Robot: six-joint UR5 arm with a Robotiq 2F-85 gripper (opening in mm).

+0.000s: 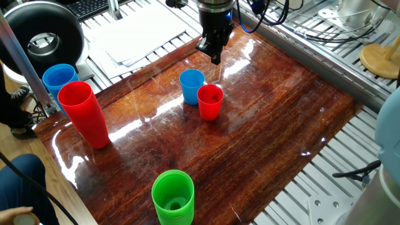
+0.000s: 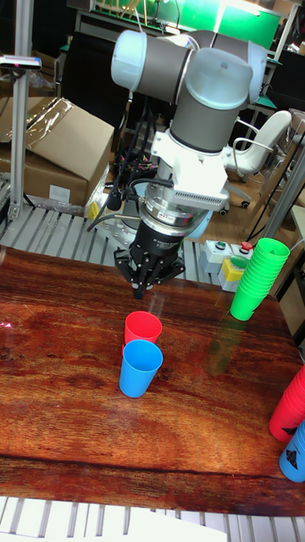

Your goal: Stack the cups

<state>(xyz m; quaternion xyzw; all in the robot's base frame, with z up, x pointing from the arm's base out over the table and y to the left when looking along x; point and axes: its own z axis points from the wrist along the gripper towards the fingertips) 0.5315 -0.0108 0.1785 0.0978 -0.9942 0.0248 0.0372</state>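
Observation:
Two small cups stand upright and side by side, touching, near the middle of the wooden table: a light blue cup (image 1: pixel 192 85) (image 2: pixel 140 368) and a red cup (image 1: pixel 210 102) (image 2: pixel 142 329). Both are empty. My gripper (image 1: pixel 214 56) (image 2: pixel 141 290) hangs point-down above the table, behind the pair toward the far edge and clear of both. Its fingers are pressed together with nothing between them.
A tall stack of red cups (image 1: pixel 84 114) stands at the left with a blue cup (image 1: pixel 59 78) behind it. A large green cup stack (image 1: pixel 173 197) (image 2: pixel 259 278) is at the near edge. Metal rails surround the table (image 1: pixel 269 119); a wooden disc (image 1: pixel 379 59) lies far right.

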